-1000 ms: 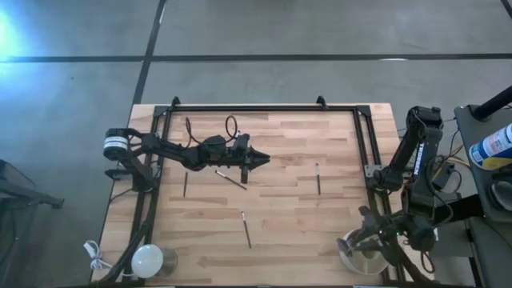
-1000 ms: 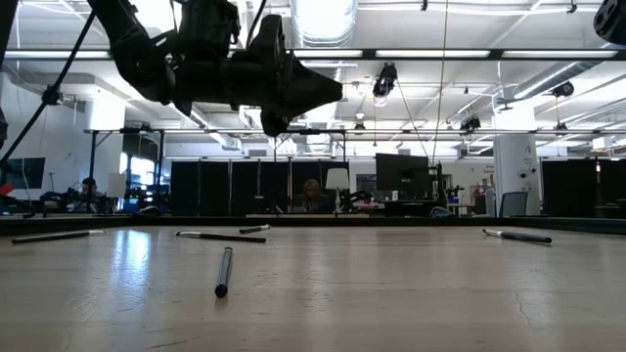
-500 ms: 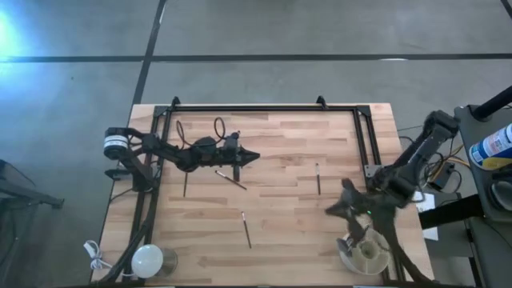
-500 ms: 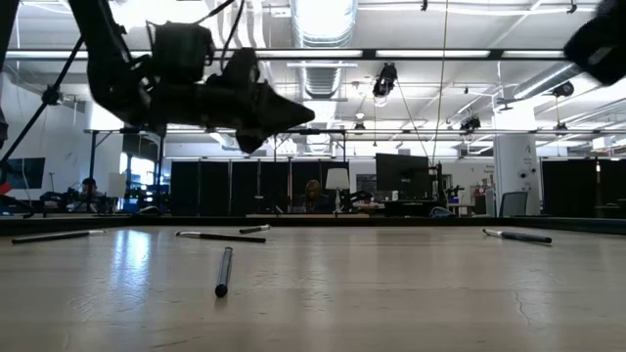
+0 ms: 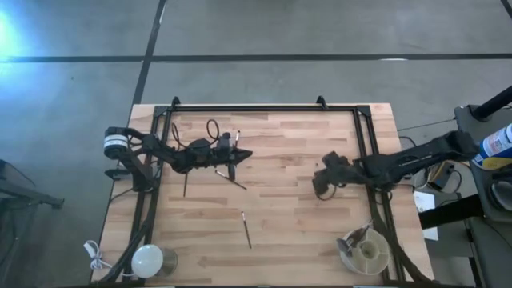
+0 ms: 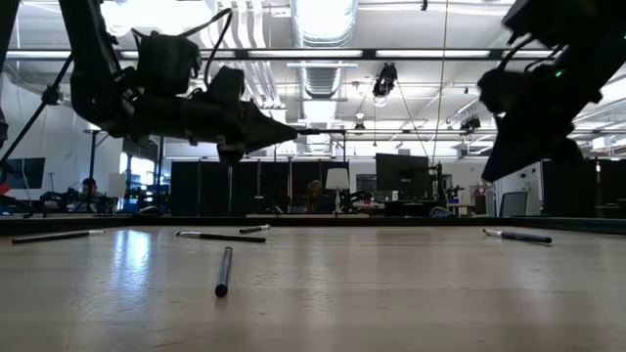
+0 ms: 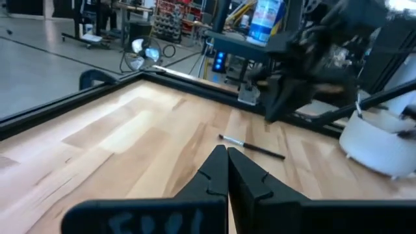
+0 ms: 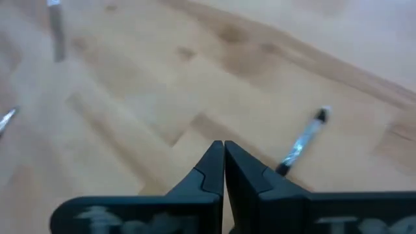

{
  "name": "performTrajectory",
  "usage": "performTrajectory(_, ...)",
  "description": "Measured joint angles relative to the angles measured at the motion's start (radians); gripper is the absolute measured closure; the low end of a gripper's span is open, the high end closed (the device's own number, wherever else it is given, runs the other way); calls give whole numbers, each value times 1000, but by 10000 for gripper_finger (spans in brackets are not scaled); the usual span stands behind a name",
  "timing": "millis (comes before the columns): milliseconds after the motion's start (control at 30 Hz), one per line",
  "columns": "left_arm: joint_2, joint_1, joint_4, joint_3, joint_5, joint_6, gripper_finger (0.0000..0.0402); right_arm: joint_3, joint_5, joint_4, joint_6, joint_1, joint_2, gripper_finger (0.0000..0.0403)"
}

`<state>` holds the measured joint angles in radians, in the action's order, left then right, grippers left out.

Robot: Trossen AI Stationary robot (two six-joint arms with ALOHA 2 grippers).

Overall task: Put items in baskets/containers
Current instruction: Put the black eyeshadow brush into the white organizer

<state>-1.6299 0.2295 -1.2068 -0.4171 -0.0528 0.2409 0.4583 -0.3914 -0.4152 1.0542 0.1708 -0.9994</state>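
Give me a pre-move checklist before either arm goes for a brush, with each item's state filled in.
1. Left gripper empty: ok, fingers shut on nothing, above the table.
2. Right gripper empty: ok, shut, holding nothing.
3. Jaws open for a pick: not ok, both shut.
4. Target in sight: ok, a brush lies just ahead of the right gripper.
5. Other loose brushes located: ok, one near table centre, three by the left gripper.
6. Tub reachable: cannot tell; it sits at the table's near right corner, brushes already in it.
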Motion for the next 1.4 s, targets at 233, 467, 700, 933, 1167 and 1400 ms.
performTrajectory(233, 0, 0, 30, -3, -15, 14, 401, 42, 23, -36, 25, -137, -111, 361)
performTrajectory(467, 0, -1, 52, -2, -24, -5, 401, 140, 50, 83, -122, -187, -269, 301)
performTrajectory(700, 22, -3, 195, 3, -127, -47, 401, 239, 104, 160, -330, -199, -407, 260)
performTrajectory(933, 188, -11, 752, -37, -139, -48, 378, 248, 109, 163, -467, -221, -415, 253)
performTrajectory(1167, 305, -18, 1420, -193, -122, -106, 321, 246, 105, 189, -572, -220, -409, 252)
performTrajectory(1400, 280, -18, 1648, -246, -40, -228, 290, 246, 105, 236, -643, -219, -409, 252)
